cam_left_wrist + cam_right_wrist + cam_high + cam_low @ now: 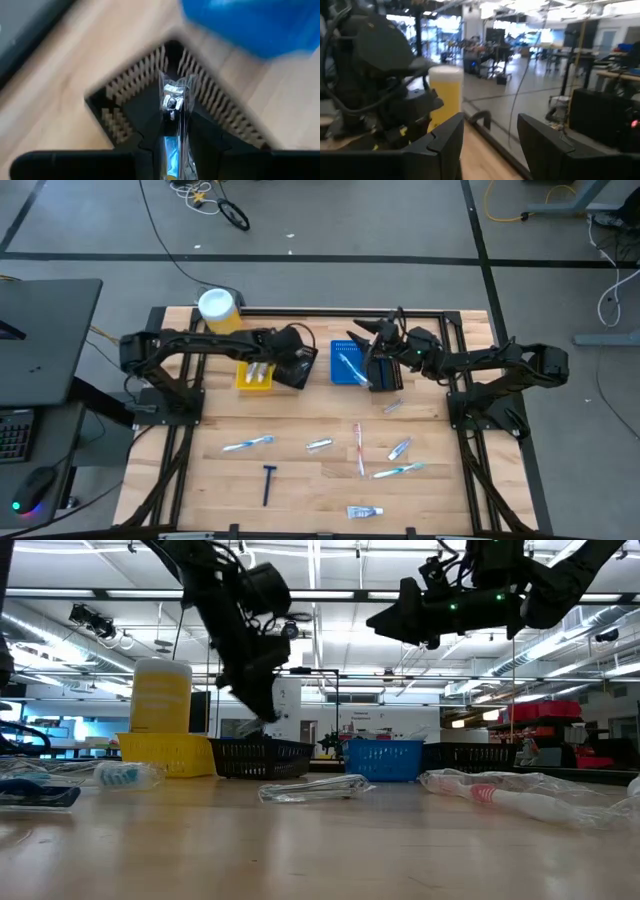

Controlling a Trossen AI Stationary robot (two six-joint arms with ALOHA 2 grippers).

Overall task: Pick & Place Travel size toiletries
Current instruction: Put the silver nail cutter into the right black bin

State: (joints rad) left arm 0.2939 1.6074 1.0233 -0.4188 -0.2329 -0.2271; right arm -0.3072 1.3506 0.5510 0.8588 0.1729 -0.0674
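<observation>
My left gripper (297,366) hangs over the black bin (300,372), shut on a clear-wrapped silver nail clipper. The left wrist view looks down into a corner of that bin (125,105). My right gripper (365,345) is raised above the blue bin (347,368), which holds a light-blue toothbrush. It is open and empty (490,142), pointing level toward the left arm. On the table lie two wrapped toothbrushes (247,444) (398,471), several small tubes (318,444) (400,448) (363,511), a red-white brush (358,450) and a dark blue razor (268,483). My left gripper pinches the wrapped nail clipper between its two fingers (200,135), coming from above and pointing down. The nail clipper's silvery end (171,99) sticks out past the fingertips, toward the bin's inside. The nail clipper is lifted clear of the table, lying along the fingers.
The yellow bin (254,376) with white tubes stands left of the black bin. The yellow canister (219,310) with its white lid is at the far edge. A small wrapped item (392,407) lies near the blue bin. A dark frame runs round the table (300,311).
</observation>
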